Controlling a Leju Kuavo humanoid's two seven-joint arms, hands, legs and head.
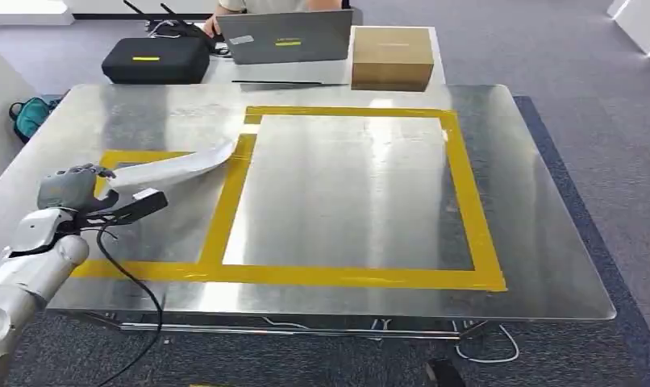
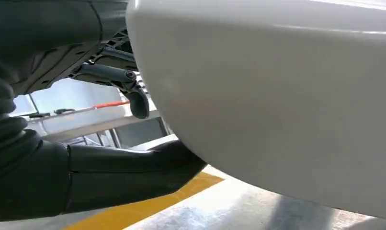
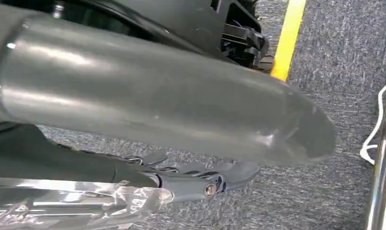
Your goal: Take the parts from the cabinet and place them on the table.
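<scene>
Nearest, the left robot hand (image 1: 73, 188) grips one end of a long pale part (image 1: 172, 167), which hangs over the near left of the desk (image 1: 547, 266). Its long axis runs away from the hand, up and rightward, its far tip above the yellow tape (image 1: 471, 218) frame. Lowering it there looks like the coming step. Whether the right robot hand (image 3: 200, 184), hanging over carpet, is open, I cannot tell.

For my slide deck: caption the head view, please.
Left hand holds a pale curved part over the yellow-taped metal table.
</scene>
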